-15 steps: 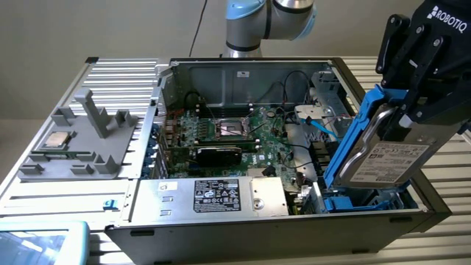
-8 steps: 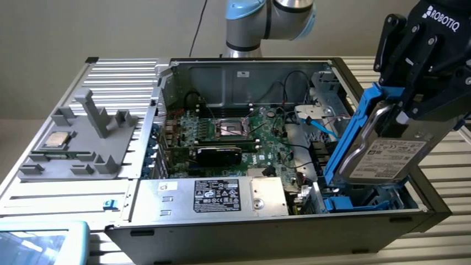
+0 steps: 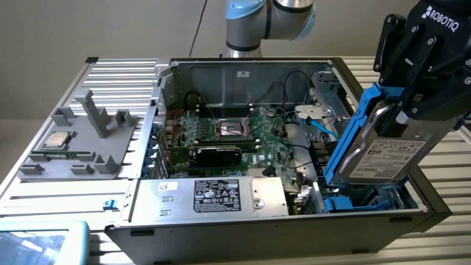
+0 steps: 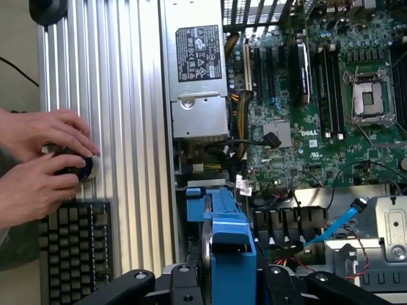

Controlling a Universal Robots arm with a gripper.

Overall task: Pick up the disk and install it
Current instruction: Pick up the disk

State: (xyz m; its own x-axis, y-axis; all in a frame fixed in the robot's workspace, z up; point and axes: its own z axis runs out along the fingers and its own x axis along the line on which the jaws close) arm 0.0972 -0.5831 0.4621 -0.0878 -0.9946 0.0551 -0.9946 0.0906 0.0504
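- We see the gripper point(image 3: 407, 113) pinching the disk point(image 3: 379, 152) near its upper end, with the fingers clamped on the bright blue carrier.
- The disk hangs tilted over the open computer case point(image 3: 243, 72). Its white label faces outward.
- Its lower end is right at the blue drive bay point(image 3: 357, 203), in the case's corner at the exterior view's right. We cannot tell whether they touch.
- Inside the case lie the motherboard point(image 3: 239, 132) and the power supply point(image 3: 220, 196).
- A processor chip point(image 3: 56, 139) rests on a grey holder point(image 3: 96, 118), well apart at the exterior view's left.
- In the wrist view, a person's hands point(image 4: 41, 159) cover a dark round object on the ribbed desk point(image 4: 127, 127), beside a keyboard point(image 4: 73, 248).
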